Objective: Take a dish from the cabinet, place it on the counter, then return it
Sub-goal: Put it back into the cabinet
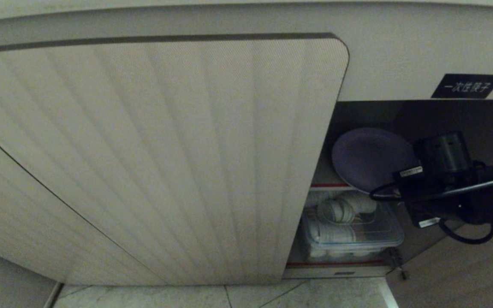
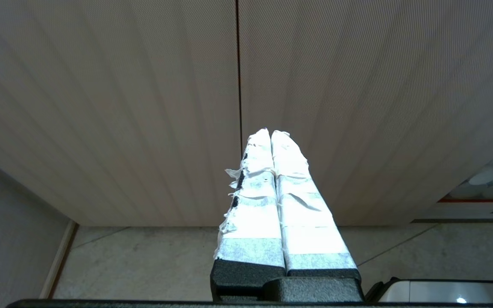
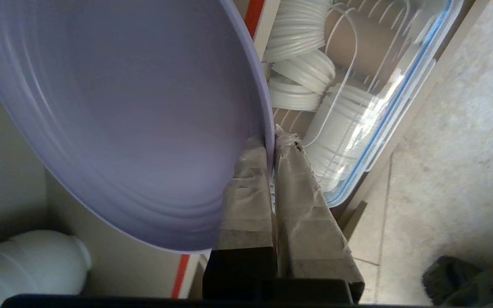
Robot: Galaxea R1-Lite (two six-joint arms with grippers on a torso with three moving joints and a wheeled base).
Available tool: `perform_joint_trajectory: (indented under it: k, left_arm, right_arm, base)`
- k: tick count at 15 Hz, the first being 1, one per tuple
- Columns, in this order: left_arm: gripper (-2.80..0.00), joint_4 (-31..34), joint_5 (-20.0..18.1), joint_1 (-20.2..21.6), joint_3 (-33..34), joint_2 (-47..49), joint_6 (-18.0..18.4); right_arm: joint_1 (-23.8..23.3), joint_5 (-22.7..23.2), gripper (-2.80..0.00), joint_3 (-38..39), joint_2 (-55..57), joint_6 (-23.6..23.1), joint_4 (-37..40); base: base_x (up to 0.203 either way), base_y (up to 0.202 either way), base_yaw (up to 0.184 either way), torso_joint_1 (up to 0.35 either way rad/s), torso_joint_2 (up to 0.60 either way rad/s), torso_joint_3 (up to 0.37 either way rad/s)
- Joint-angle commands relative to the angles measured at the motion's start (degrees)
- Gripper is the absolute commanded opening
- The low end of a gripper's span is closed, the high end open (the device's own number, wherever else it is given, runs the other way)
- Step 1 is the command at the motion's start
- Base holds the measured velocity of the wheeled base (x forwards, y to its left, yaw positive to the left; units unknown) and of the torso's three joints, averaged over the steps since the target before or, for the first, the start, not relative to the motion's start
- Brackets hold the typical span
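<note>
The lavender dish (image 1: 368, 158) hangs tilted on edge in the open mouth of the cabinet (image 1: 400, 64), just above the red-edged shelf (image 1: 330, 186). My right gripper (image 1: 409, 177) reaches in from the right. In the right wrist view its taped fingers (image 3: 246, 192) are shut on the rim of the dish (image 3: 122, 107), one on each face. My left gripper (image 2: 271, 132) is parked with its fingers pressed together and nothing between them, facing the ribbed doors (image 2: 144, 107). The counter is out of view.
The ribbed cabinet door (image 1: 165, 149) stands shut to the left of the opening. Below the shelf sits a clear lidded box (image 1: 357, 231) with white rings and a wire rack. A white bottle (image 3: 28, 261) stands on the shelf. Tiled floor (image 1: 229, 295) lies below.
</note>
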Motion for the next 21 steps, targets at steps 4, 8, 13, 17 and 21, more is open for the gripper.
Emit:
perform_joint_trajectory:
  k: [4, 8, 13, 17, 21]
  left_arm:
    - [-2.80, -0.02, 0.00, 0.00, 0.00, -0.02, -0.04]
    - [-2.80, -0.02, 0.00, 0.00, 0.00, -0.02, -0.04]
    - [-2.80, -0.02, 0.00, 0.00, 0.00, -0.02, -0.04]
    - [-2.80, -0.02, 0.00, 0.00, 0.00, -0.02, -0.04]
    - [-2.80, -0.02, 0.00, 0.00, 0.00, -0.02, -0.04]
  right_arm:
    - [0.15, 0.27, -2.80, -0.46, 1.10, 1.41, 0.19]
    - [0.15, 0.27, -2.80, -0.46, 1.83, 3.43, 0.46]
    - [0.15, 0.36, -2.80, -1.30, 2.57, 4.31, -0.06]
    - [0.14, 0.36, -2.80, -2.57, 3.45, 4.31, -0.01]
    - [0.06, -0.17, -2.80, -2.66, 3.94, 4.31, -0.16]
  base:
    - [0.000, 0.000, 0.000, 0.000, 0.00, 0.000]
    - [0.000, 0.000, 0.000, 0.000, 0.00, 0.000]
    - [0.000, 0.000, 0.000, 0.000, 0.00, 0.000]
    - [0.000, 0.000, 0.000, 0.000, 0.00, 0.000]
    - [0.000, 0.000, 0.000, 0.000, 0.00, 0.000]
